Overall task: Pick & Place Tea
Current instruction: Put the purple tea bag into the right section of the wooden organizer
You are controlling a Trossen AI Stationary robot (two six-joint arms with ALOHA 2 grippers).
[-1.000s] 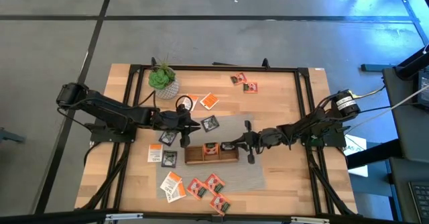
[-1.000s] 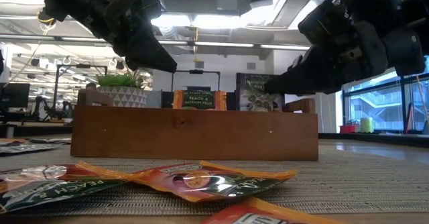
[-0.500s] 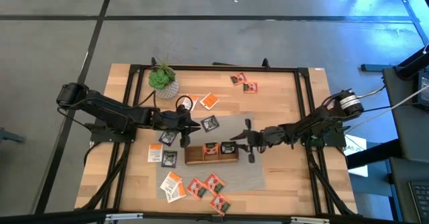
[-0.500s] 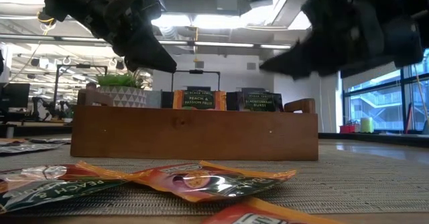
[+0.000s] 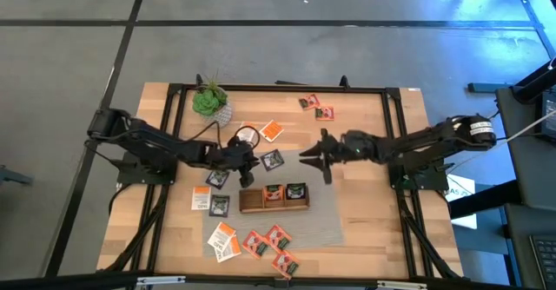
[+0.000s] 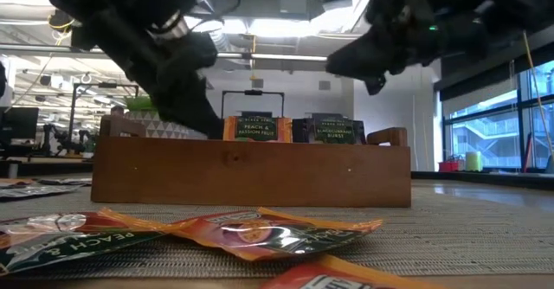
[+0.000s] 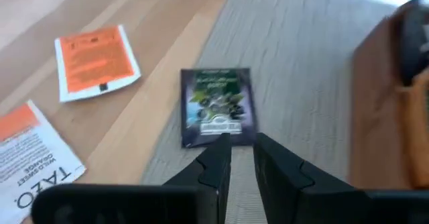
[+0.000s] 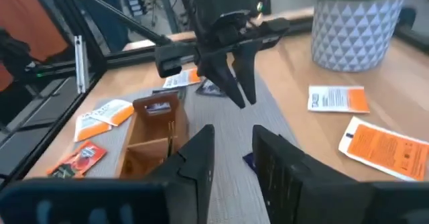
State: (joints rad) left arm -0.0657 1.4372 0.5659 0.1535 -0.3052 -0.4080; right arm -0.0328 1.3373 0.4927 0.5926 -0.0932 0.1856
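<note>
- The left hand [image 5: 249, 174] hung low over the counter [image 5: 365, 229], just behind the left end of the wooden tray [image 5: 274, 206], and its two fingers [image 7: 216, 163] stood a narrow slit apart with nothing between them.
- Right past those fingertips a dark tea sachet [image 7: 217, 106] lay flat on the grey mat [image 7: 295, 63], not gripped by anything.
- Beside it on the bare wood lay an orange sachet [image 7: 96, 61] and a white-and-orange one [image 7: 37, 158].
- The right hand [image 5: 313, 156] was up off the counter, out over the mat beyond the tray, well clear of it; its fingers [image 8: 196, 160] stood a little parted and carried nothing.
- From the right wrist the left arm's hand showed ahead, pointing down at the mat near the tray's end.
- In the tray two sachets stood upright: an orange peach one [image 6: 255, 128] in the middle compartment and a dark one [image 6: 331, 130] in the compartment next to it.
- The tray's third compartment, on the left arm's side, showed bare wood from above.
- More tea lay loose: a cluster of red and white-and-orange sachets [image 5: 256, 242] on the near part of the counter, two dark ones [image 5: 212, 201] left of the tray, a pair [image 5: 315, 108] at the far edge.
- A potted plant [image 5: 210, 102] stood at the far left corner.
</note>
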